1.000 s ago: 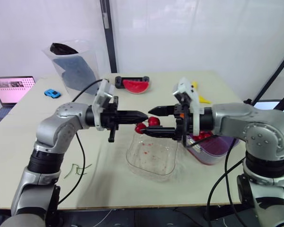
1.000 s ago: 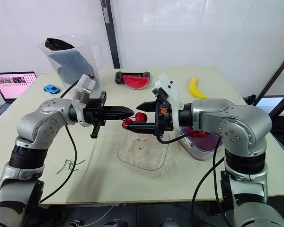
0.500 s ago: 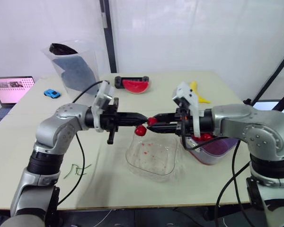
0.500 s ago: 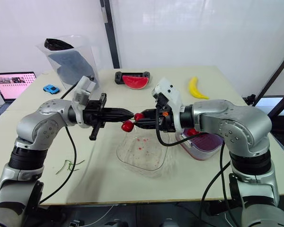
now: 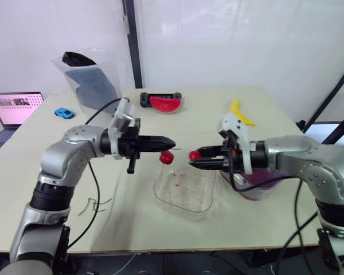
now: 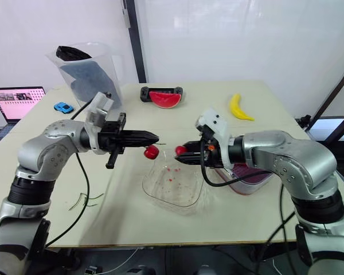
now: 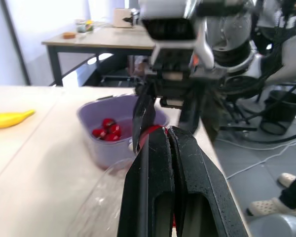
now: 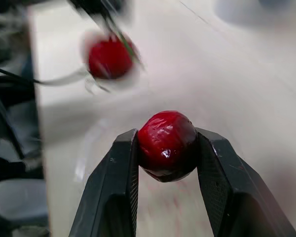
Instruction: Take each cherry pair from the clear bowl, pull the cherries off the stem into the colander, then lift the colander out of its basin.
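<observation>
Separation step, frame centre: right tool (image 8: 166, 137) pinches loose cherry (image 5: 194, 155), left tool (image 5: 169, 142) pressed together on stem (image 8: 130, 49), second cherry (image 5: 166, 156) hanging; next, probably release over colander (image 7: 96, 148).

Eye views: above both jaws, facing forward-down; same scene.
Left wrist: behind left jaws, close, facing right jaws.
Right wrist: behind right jaws, closer, facing left jaws.

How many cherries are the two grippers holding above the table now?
2. The loose cherry sits pinched in the right gripper; the hanging cherry dangles by its stem from the shut left gripper, both in the air by the clear bowl. None seems hidden.
</observation>
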`<state>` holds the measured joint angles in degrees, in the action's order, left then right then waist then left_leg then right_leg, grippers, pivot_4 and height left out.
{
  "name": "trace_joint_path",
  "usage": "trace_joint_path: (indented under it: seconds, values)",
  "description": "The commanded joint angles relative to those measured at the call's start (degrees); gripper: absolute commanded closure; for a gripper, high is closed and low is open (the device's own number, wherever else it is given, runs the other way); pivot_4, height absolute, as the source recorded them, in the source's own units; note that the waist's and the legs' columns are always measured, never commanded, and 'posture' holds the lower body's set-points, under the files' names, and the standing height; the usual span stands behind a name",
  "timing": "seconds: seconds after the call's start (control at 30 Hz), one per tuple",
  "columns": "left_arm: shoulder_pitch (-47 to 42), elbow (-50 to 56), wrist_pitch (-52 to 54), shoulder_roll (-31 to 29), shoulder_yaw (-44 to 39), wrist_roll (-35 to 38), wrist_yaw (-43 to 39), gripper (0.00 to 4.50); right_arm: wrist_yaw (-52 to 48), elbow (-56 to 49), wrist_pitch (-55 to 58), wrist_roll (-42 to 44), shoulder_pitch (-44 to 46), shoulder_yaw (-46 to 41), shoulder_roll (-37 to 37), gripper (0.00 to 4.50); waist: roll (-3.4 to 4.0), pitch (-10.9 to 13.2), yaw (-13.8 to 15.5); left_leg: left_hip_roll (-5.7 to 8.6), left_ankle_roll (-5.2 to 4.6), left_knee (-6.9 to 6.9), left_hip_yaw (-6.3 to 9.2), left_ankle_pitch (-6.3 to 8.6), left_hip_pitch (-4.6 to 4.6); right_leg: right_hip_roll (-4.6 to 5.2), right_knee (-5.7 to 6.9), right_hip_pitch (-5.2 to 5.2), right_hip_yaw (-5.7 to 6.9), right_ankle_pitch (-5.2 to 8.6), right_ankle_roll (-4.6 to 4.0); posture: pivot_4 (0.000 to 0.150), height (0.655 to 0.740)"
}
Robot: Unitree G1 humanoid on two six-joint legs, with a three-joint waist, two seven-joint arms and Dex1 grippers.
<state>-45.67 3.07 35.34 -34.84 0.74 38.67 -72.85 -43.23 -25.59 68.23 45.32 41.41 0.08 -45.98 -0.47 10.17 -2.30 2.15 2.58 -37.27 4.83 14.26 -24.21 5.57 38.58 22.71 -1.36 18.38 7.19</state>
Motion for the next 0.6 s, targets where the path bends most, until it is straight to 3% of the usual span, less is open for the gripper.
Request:
trace_joint_path:
  seconds: [0.03,0.27,0.43,0.6]
  values:
    - [-1.07,0.76,-1.17,-0.21,-1.35,0.25,0.06,4.50,-0.38,-0.14,-1.50,-0.10,-0.50,-2.80,-1.47,2.82,0.00,0.00,-0.10,-0.01,0.00,0.00,0.00,0.00,0.00,0.00,0.01,0.01,0.00,0.00,0.00,0.150,0.7400]
    - [-0.68,1.79,-0.98,0.18,-1.73,0.67,1.84,4.50,-6.58,4.54,-7.74,-3.28,-0.35,-7.31,-11.67,2.82,0.00,0.01,0.19,0.00,-0.01,-0.01,0.00,0.00,-0.02,0.01,-0.05,-0.02,0.01,0.00,0.00,0.150,0.7400]
    - [-0.73,1.08,-1.60,0.40,-1.57,0.34,2.54,4.50,-13.61,10.24,-17.35,-14.43,-3.41,-0.79,-23.94,2.82,0.00,0.00,0.28,0.00,-0.05,-0.02,-0.03,0.03,-0.02,0.00,-0.12,-0.05,0.01,0.01,0.01,0.150,0.7400]
    - [-2.19,-1.15,-3.85,1.61,-0.93,-1.23,2.71,4.50,-16.87,17.39,-26.16,-25.39,-6.29,6.24,-27.65,2.82,0.01,0.01,-0.09,-0.01,-0.05,0.00,-0.08,0.03,-0.01,0.00,-0.10,-0.02,-0.01,0.01,0.01,0.150,0.7400]
